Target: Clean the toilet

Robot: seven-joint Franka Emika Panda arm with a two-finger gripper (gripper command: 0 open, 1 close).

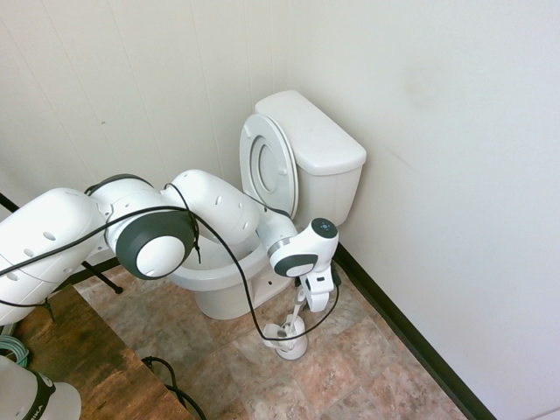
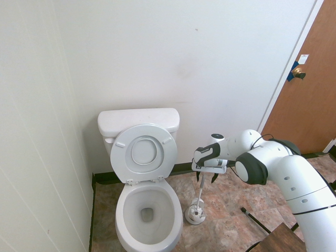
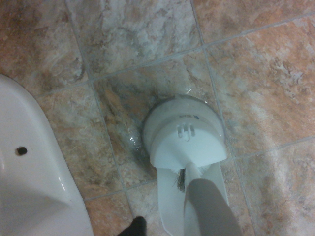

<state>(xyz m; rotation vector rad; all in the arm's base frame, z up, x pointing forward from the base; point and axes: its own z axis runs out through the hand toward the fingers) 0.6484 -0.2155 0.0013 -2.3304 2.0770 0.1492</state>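
Observation:
The white toilet (image 2: 122, 209) stands against the wall with its seat and lid (image 2: 144, 152) raised and its bowl open. In the first exterior view my arm covers most of the bowl, and the tank (image 1: 317, 144) shows behind it. A small white brush holder (image 2: 195, 215) stands on the floor to the right of the bowl, with a brush handle (image 2: 200, 191) rising from it. My gripper (image 2: 206, 177) hangs open just above the holder, the top of the handle between its dark fingers. The wrist view looks straight down on the holder (image 3: 184, 132) and the handle (image 3: 209, 206).
Brown stone tiles (image 3: 133, 44) cover the floor. A wall with a black baseboard (image 1: 411, 337) runs close behind the holder. A brown door (image 2: 310, 94) is at the right. A wooden tabletop (image 1: 79, 367) sits near the arm's base. The toilet's foot (image 3: 29, 187) is close to the holder.

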